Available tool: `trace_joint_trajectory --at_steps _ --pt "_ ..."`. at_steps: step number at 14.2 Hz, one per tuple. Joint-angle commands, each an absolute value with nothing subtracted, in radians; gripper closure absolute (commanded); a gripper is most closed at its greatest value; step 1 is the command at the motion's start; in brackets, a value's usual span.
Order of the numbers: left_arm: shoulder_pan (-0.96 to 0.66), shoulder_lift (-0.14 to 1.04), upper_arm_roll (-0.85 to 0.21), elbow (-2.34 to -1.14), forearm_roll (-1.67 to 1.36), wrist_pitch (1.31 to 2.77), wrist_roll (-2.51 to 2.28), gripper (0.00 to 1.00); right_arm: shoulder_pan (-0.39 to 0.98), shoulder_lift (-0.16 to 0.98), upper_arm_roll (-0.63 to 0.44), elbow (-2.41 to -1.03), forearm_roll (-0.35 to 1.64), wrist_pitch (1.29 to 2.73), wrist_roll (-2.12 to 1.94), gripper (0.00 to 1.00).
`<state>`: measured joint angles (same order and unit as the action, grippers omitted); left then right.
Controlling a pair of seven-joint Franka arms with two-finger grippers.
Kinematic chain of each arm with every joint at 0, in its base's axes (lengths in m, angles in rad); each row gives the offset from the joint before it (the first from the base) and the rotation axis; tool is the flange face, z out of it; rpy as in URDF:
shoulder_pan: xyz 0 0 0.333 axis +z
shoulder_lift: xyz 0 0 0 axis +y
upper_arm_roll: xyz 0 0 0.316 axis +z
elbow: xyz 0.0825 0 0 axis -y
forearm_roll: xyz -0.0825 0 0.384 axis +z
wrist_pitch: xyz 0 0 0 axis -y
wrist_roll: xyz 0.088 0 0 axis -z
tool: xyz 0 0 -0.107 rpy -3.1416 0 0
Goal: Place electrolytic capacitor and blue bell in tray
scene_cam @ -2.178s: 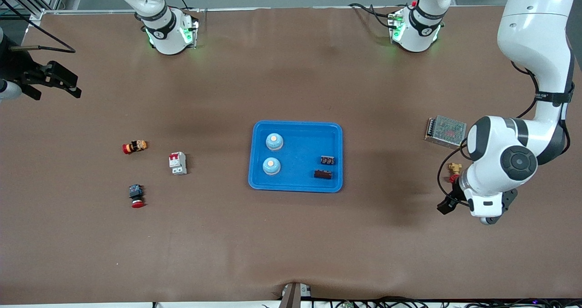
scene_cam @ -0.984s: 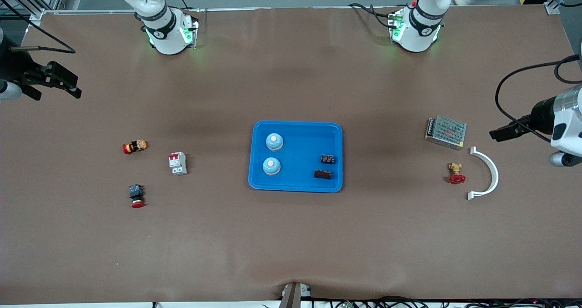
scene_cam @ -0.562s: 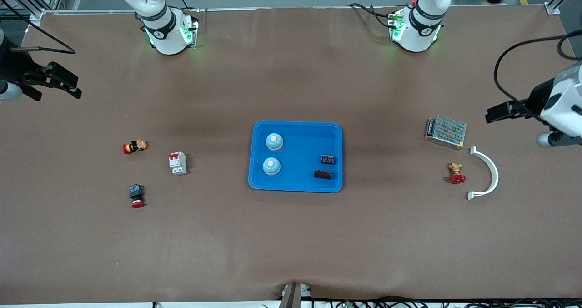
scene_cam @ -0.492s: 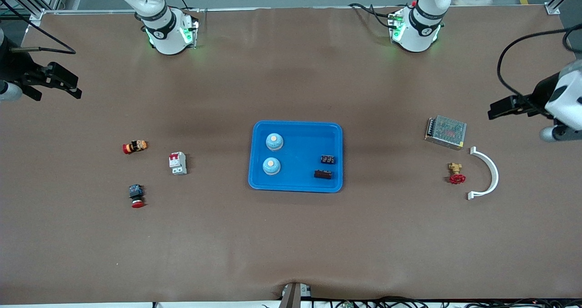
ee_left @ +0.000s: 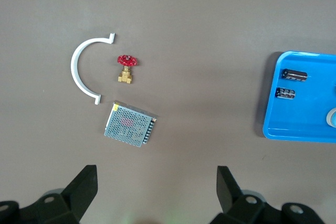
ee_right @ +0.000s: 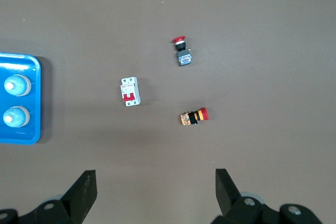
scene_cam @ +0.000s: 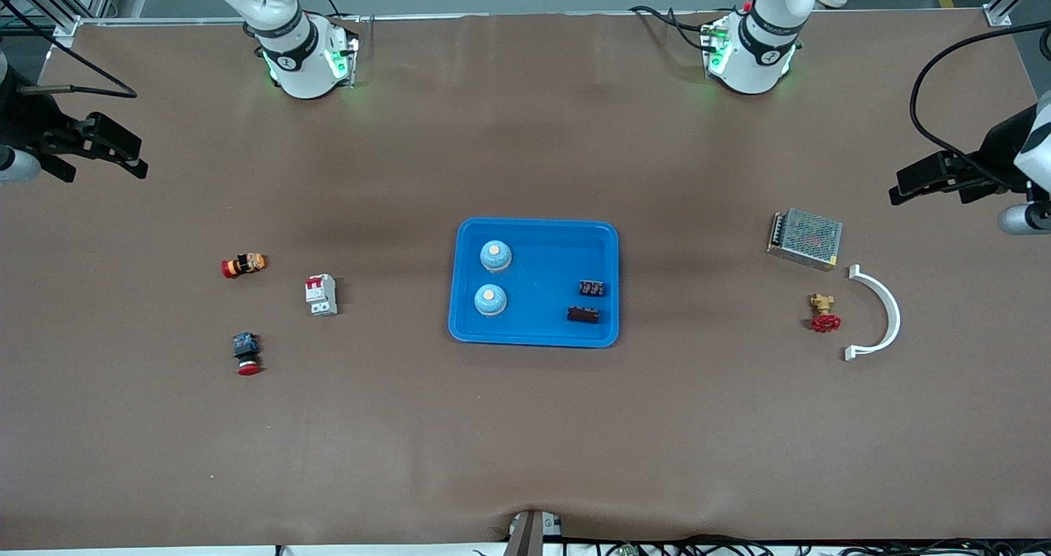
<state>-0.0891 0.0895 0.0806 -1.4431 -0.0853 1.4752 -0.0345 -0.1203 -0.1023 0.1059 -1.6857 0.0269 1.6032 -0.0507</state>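
Note:
The bright-blue tray [scene_cam: 534,236] lies mid-table. In it sit two blue bells [scene_cam: 496,255] [scene_cam: 490,299] at the right arm's end and two dark electrolytic capacitors [scene_cam: 591,288] [scene_cam: 583,314] at the left arm's end. The left wrist view shows the tray's rim [ee_left: 270,129] and the capacitors [ee_left: 295,74] [ee_left: 285,93]. The right wrist view shows the tray's rim [ee_right: 37,103] and the bells [ee_right: 17,85] [ee_right: 14,116]. My left gripper [scene_cam: 924,180] is open and empty, high over the left arm's end of the table; it shows open in its wrist view [ee_left: 157,187]. My right gripper [scene_cam: 107,147] is open and empty over the right arm's end; it shows open in its wrist view [ee_right: 156,187].
Near the left arm's end lie a metal mesh box [scene_cam: 805,238], a red-handled brass valve [scene_cam: 823,313] and a white curved bracket [scene_cam: 883,314]. Near the right arm's end lie a white-and-red breaker [scene_cam: 321,295], a red-orange push button [scene_cam: 243,265] and a red-capped button [scene_cam: 247,354].
My left arm has lifted away from over the valve and bracket and swung out toward its end of the table. The right arm and the things on the table have not moved.

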Motion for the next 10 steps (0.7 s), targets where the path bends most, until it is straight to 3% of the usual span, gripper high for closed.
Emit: trace_joint_trajectory --at_steps 1,10 --pt "-0.084 0.025 0.075 -1.457 -0.072 1.482 -0.008 0.0 -0.14 -0.091 0.118 -1.661 0.031 1.589 -0.051 0.0" --pt "-0.097 0.015 0.063 -1.457 0.008 1.473 0.049 0.0 -0.138 -0.087 0.118 -1.661 0.031 1.589 -0.049 0.0"
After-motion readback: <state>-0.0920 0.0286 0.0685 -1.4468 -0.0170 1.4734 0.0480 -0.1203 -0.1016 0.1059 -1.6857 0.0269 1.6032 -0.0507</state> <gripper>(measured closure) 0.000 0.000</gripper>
